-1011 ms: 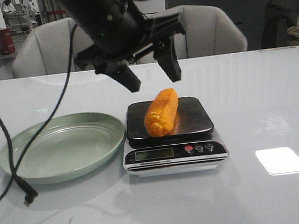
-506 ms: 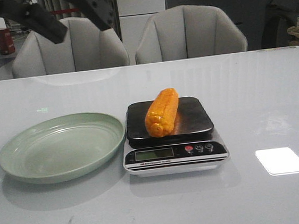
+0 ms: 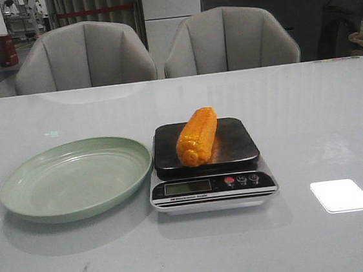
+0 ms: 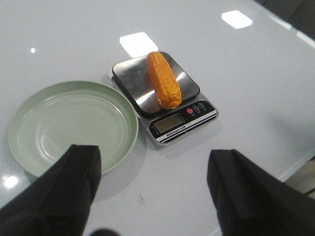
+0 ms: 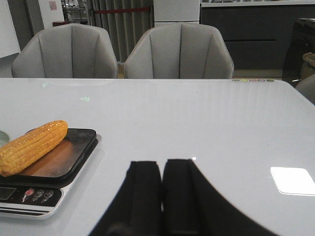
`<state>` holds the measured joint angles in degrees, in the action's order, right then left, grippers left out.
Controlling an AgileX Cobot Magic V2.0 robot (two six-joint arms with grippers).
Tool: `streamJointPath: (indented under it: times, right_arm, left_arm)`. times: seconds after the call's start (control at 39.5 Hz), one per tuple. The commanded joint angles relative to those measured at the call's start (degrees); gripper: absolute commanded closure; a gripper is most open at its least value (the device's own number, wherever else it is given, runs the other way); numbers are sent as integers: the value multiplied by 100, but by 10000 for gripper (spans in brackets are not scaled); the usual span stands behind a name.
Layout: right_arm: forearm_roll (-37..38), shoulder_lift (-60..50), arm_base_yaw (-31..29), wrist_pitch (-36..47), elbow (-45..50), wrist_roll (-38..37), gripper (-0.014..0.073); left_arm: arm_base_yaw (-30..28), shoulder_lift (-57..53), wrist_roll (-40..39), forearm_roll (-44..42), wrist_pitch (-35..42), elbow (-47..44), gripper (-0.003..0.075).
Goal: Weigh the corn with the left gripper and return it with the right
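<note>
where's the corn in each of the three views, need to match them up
Front view: the corn lies on the scale's dark platform at centre, right of the green plate.
Left wrist view: the corn lies on the same platform, above the middle of the picture.
Right wrist view: the corn is at the left edge, again on the platform.
Shared landmark: the kitchen scale with its red button, under the corn in all three.

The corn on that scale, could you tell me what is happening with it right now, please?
Nothing is holding the corn at the moment. It lies alone on the scale, beside the empty green plate. The left gripper hangs above the table with its fingers wide apart and empty. The right gripper waits well above the table, off to one side of the scale, fingers shut together and empty.
</note>
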<state>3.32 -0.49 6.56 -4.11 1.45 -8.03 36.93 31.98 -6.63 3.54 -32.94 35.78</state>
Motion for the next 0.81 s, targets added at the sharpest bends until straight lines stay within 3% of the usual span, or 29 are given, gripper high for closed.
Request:
streamJointPath:
  times: [0.0, 0.18, 0.43, 0.58, 0.78]
  right_arm:
    - [64, -116, -31, 485, 63, 45, 447]
    - [64, -116, -31, 485, 63, 45, 447]
    - [64, -116, -31, 837, 63, 45, 447]
    - [64, -110, -31, 1621, 22, 45, 447]
    - [64, 383, -31, 724, -848, 45, 447]
  left_arm:
    - [34, -789, -5, -166, 304, -172, 223]
    - [34, -2034, -5, -485, 295, -696, 318]
    - [34, -2877, -5, -655, 389, -1098, 615]
    - [34, -2874, -5, -739, 432, -1121, 607]
    - [34, -2874, -5, -728, 366, -1121, 607]
